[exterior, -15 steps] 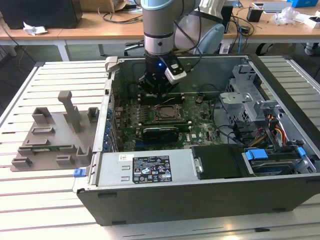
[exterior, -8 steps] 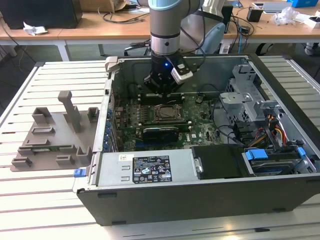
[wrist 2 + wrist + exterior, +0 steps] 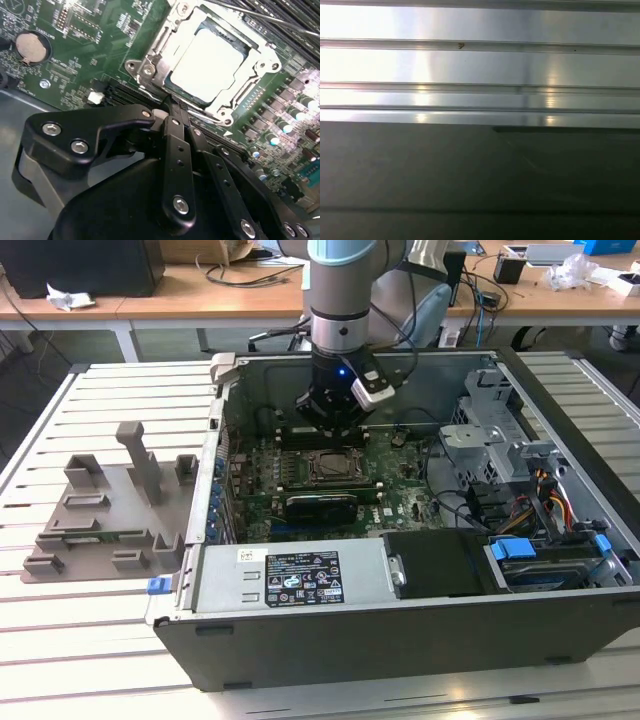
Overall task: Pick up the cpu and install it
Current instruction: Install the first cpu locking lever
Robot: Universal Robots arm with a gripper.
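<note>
The cpu [image 3: 210,65], a flat square chip with a shiny silver top, lies inside the socket frame [image 3: 150,65] on the green motherboard; in the exterior view the cpu [image 3: 333,466] sits in the middle of the board. My gripper [image 3: 172,106] hangs just beside the socket's edge, its black fingers [image 3: 176,145] drawn together with nothing between them. The exterior view shows the gripper [image 3: 330,426] inside the open computer case, a little behind and above the socket.
The open computer case [image 3: 300,640] walls in the board on all sides. A drive cage [image 3: 490,430] and cables [image 3: 545,495] crowd the exterior view's right. A grey fixture tray [image 3: 110,510] stands on the slatted table [image 3: 60,640]. A coin battery [image 3: 32,47] sits on the board.
</note>
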